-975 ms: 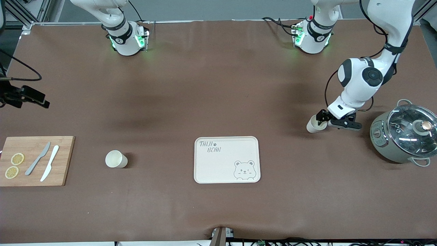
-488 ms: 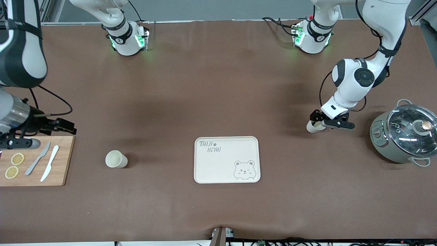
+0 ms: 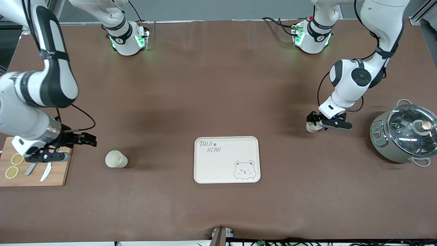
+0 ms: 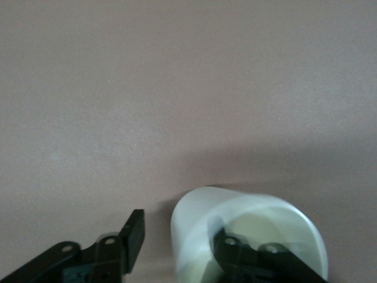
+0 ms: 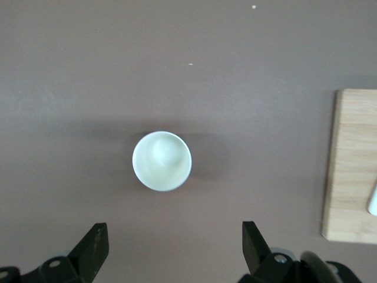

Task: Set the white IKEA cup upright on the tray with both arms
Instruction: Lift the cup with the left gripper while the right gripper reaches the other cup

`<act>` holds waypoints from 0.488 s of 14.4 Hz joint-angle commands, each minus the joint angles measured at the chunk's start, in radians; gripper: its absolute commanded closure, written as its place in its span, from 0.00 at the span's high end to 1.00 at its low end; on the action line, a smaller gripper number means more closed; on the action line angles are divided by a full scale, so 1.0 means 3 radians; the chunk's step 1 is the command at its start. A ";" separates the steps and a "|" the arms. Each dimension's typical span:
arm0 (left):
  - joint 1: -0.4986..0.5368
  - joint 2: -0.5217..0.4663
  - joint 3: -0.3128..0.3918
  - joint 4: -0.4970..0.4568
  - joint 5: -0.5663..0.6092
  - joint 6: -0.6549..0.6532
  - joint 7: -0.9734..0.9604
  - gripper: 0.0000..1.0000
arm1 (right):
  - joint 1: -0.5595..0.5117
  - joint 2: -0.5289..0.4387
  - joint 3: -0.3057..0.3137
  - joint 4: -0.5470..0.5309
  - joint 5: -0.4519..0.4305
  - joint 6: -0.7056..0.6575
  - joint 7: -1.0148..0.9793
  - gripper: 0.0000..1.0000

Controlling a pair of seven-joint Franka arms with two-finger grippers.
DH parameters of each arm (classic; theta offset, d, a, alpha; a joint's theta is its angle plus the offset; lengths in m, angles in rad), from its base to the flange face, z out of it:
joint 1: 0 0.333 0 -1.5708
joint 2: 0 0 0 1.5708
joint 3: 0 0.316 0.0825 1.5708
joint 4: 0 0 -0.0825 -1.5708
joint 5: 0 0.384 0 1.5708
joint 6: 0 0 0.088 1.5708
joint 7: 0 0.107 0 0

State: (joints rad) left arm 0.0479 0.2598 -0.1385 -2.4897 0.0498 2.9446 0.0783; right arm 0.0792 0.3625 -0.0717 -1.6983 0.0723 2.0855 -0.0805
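The cream tray (image 3: 222,160) lies mid-table. One white cup (image 3: 116,159) stands upright toward the right arm's end, also seen from above in the right wrist view (image 5: 162,161). My right gripper (image 3: 89,139) hangs open and empty over the table between the cutting board and this cup (image 5: 175,231). A second white cup (image 3: 310,128) sits toward the left arm's end. My left gripper (image 3: 313,121) is at it, open (image 4: 179,227). One finger is inside the cup (image 4: 194,230) and the other is outside with a gap to the wall.
A wooden cutting board (image 3: 58,172) with lemon slices (image 3: 17,159) and two knives lies at the right arm's end, partly under the right arm. A grey pot with a glass lid (image 3: 404,133) stands at the left arm's end, beside the left gripper.
The right arm has swung in from the table's end, over the cutting board, toward the nearer cup. The left gripper has shifted over its cup, which stays in place.
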 commanded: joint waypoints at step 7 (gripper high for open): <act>0.0014 0.0060 0.0012 -0.0010 0.0003 0.0120 -0.0041 0.00 | 0.0048 0.0147 -0.0006 -0.0424 0.0020 0.0749 -0.0211 1.00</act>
State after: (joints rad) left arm 0.0530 0.2866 -0.1362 -2.4896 0.0497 2.9634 0.0782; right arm 0.0983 0.4063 -0.0729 -1.8107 0.0723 2.2844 -0.0981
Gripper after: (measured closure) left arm 0.960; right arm 0.000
